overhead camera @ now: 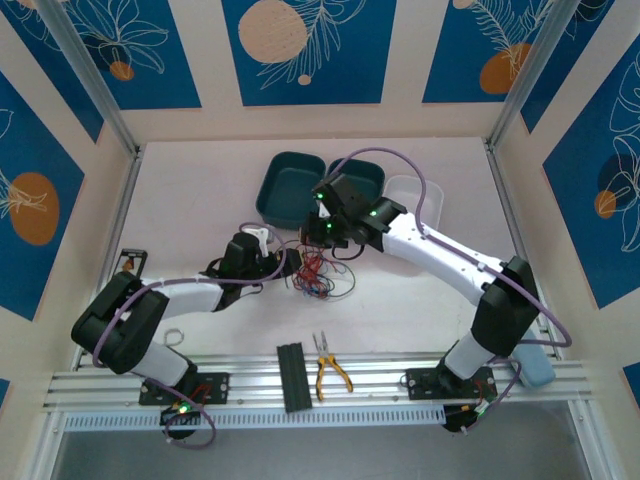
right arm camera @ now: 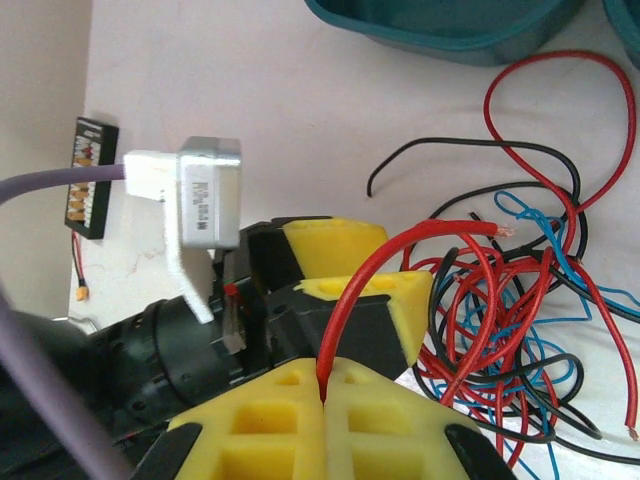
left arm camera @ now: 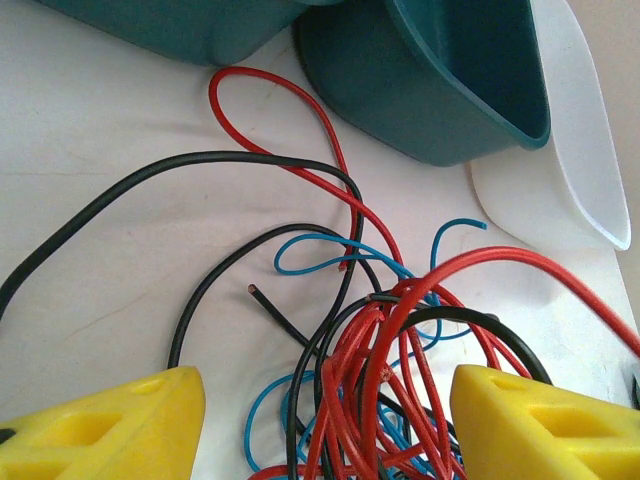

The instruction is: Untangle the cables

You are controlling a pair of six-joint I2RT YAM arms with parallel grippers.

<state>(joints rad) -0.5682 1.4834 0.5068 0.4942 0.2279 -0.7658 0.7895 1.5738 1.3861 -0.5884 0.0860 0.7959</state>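
right pincer, yellow fingers pressed together, pinches a thin red wire that rises from the seam between them and arcs over towards the tangle. we see that tangle of thin red, blue and black cables lying on the white tabletop, just in front of the pincer's tips.

the left pincer stands spread, one yellow finger on each side of the heap, with red and blue loops bunched in the gap; we cannot tell whether either finger touches a strand. from its wrist camera, a long black strand sweeps away to the left and a red loop reaches up towards a dark teal plastic bin. a white plastic tray sits just beside that bin.

from above, the two arms meet over the cables near the middle of the tabletop, left pincer coming in from the left and right pincer from the far right side. two teal bins and the white tray line the far side. yellow-handled pliers and a black ribbed block rest on the near rail, well apart from the tangle.
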